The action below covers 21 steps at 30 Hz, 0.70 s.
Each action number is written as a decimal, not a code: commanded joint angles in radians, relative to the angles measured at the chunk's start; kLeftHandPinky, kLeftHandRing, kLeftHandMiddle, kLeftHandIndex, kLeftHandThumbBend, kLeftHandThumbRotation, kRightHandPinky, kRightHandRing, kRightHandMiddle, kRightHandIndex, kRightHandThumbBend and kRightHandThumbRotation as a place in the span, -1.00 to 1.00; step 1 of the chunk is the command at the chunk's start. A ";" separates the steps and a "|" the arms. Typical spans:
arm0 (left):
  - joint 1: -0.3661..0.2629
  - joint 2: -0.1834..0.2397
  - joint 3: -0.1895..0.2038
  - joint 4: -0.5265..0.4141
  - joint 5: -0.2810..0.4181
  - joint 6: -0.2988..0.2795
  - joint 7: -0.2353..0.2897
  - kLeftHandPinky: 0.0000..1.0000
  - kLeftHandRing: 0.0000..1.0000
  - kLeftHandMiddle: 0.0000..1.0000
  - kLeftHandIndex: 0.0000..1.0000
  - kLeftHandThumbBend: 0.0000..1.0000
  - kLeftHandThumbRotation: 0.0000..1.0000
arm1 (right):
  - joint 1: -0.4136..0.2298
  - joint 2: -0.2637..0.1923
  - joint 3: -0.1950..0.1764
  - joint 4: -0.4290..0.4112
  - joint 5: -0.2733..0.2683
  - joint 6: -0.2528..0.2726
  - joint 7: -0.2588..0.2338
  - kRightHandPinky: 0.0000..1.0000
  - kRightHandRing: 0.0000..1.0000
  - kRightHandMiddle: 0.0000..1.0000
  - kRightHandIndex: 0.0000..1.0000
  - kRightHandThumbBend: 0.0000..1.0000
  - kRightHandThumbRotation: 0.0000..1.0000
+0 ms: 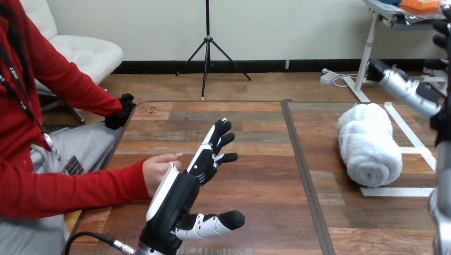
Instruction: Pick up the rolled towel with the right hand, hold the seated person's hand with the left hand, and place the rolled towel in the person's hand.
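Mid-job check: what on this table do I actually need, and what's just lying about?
For the job: rolled towel, the person's hand, left hand, right arm.
Lying about: white tape on the table. At its far left corner is the person's other hand, in a black glove.

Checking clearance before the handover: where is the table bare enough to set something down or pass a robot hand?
Bare wood runs between the left robot hand and the rolled towel, and beyond that hand to the far edge of the table. Crowded: the near left, where the person's hand sits beside it, and around the towel, near the right arm.
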 commanded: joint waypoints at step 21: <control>-0.047 -0.009 0.009 -0.012 -0.001 -0.014 0.011 0.68 0.91 1.00 1.00 1.00 0.41 | -0.396 -0.150 0.117 0.317 -0.098 0.306 0.085 -0.09 0.30 0.62 0.90 1.00 0.24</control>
